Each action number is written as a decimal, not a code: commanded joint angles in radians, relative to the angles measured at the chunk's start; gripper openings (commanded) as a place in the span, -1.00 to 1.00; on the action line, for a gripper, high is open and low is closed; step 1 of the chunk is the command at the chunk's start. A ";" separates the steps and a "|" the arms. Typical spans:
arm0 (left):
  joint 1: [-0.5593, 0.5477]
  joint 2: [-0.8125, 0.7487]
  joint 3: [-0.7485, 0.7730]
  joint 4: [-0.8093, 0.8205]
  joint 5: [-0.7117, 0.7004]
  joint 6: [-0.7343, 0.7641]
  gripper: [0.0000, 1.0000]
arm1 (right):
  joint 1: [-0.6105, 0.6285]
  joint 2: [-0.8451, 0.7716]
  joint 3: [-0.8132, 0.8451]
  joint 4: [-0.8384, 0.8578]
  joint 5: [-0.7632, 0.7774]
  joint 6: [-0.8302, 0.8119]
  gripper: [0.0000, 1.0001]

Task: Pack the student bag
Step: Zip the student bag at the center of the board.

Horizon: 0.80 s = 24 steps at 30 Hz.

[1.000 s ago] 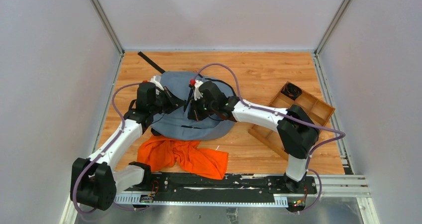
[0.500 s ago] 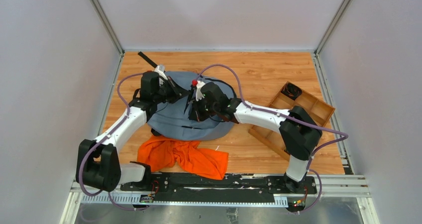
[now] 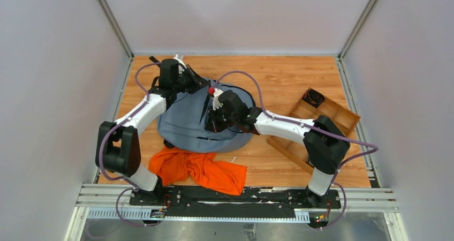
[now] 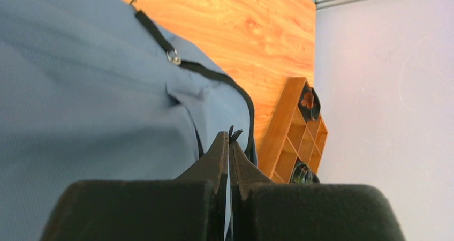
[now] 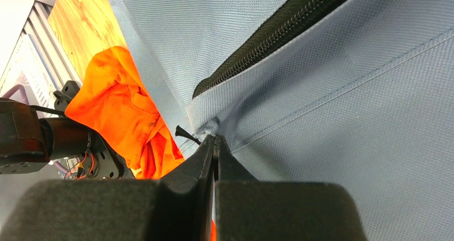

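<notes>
Gripping student bag (image 3: pixel 184 126) fabric: right pincer (image 5: pixel 216 140) | left pincer (image 4: pixel 229 138) closed on black tab (image 4: pixel 234 133), barely discernible | bag's inside hidden

Bright, even, diffuse light fell from above; shadows on the tabletop (image 3: pixel 289 75) were faint and soft. In the wrist views the left tool (image 4: pixel 229 140) and right tool (image 5: pixel 215 140) were sharp at the tips, dark and blurred nearest the lens.

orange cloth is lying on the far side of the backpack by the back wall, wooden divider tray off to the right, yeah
No: the orange cloth lies on the near side of the student bag, toward the arm bases, as the top external view shows. The wooden divider tray is off to the right.
</notes>
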 commanded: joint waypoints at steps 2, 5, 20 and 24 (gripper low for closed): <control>0.002 0.121 0.142 0.102 -0.002 0.006 -1.00 | 0.013 -0.027 -0.047 -0.092 -0.041 -0.012 -1.00; 0.008 0.200 0.201 0.102 0.012 0.011 -1.00 | 0.014 -0.019 -0.034 -0.114 -0.062 -0.016 -1.00; 0.047 0.449 0.540 -0.096 -0.103 0.154 -1.00 | 0.025 -0.032 -0.062 -0.123 -0.063 -0.006 -1.00; 0.047 0.530 0.648 -0.121 -0.076 0.151 -1.00 | 0.028 -0.055 -0.069 -0.126 -0.037 -0.003 -1.00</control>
